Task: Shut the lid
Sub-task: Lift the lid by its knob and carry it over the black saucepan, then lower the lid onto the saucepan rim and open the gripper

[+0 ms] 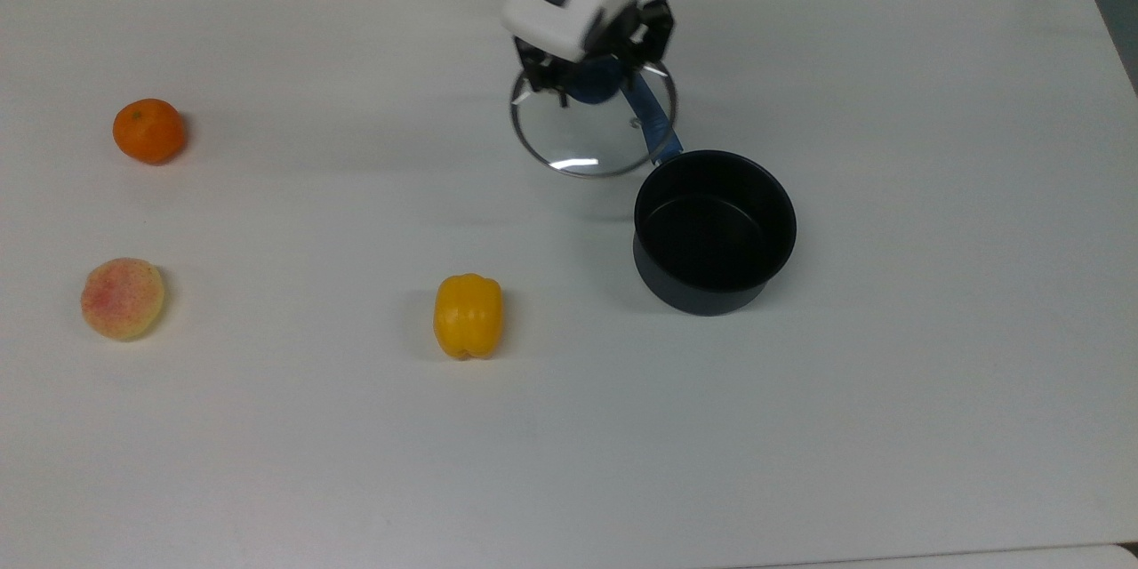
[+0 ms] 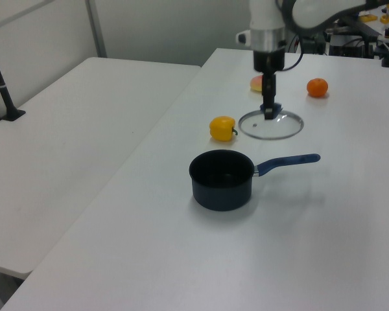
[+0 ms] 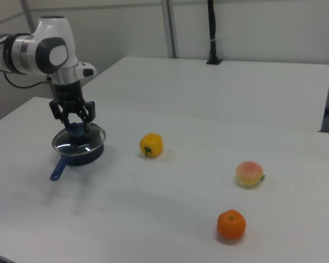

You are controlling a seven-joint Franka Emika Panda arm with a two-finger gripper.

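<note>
While the lid (image 1: 591, 126) is held level in the air by its blue knob (image 1: 590, 82) in the closed gripper (image 1: 590, 78), the saucepan's handle (image 2: 286, 162) below is seen unobstructed in the left view; through the glass in the top view.

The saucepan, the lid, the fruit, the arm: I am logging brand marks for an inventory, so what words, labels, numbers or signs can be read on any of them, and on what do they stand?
None: no readable text on anything.
The saucepan and its blue handle: no marking visible.
The glass lid, held by its blue knob in the tool: no marking visible.
The white arm: no legible lettering.
The yellow pepper, orange and peach: no stickers.
</note>
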